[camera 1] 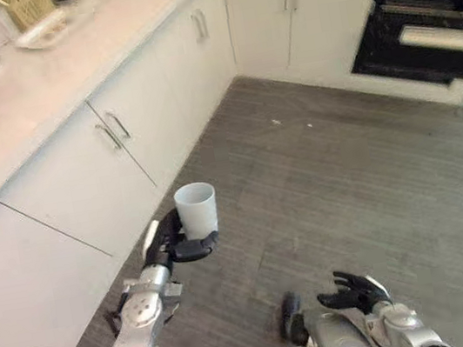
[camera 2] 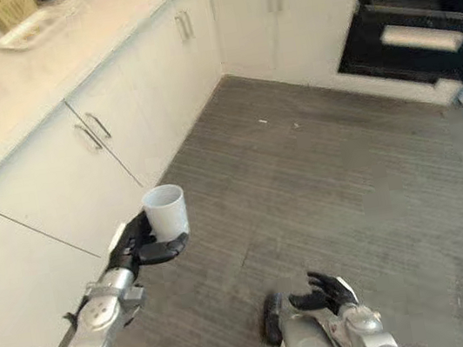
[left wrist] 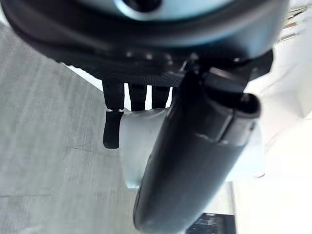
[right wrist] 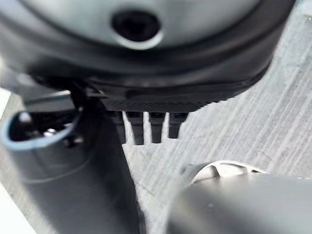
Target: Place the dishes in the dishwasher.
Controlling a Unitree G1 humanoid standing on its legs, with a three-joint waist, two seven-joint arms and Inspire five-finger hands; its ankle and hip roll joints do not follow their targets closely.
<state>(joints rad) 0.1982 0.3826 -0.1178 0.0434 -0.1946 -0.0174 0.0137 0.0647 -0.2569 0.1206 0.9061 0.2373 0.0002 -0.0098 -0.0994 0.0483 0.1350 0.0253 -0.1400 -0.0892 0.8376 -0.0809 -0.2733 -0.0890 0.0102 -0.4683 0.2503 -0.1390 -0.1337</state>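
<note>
Grey wood-grain floor (camera 1: pixel 346 173) runs beside smooth white cabinets (camera 1: pixel 84 188). My left hand (camera 1: pixel 172 240) holds a plain white cylindrical cup (camera 1: pixel 197 210) upright above the floor, dark fingers and thumb curled round its base. My right hand (camera 1: pixel 356 293) hangs low, fingers loosely spread, holding nothing.

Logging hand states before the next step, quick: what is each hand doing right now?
Left hand: shut on the white cup, held upright above the floor.
Right hand: open, fingers relaxed, holding nothing.
</note>
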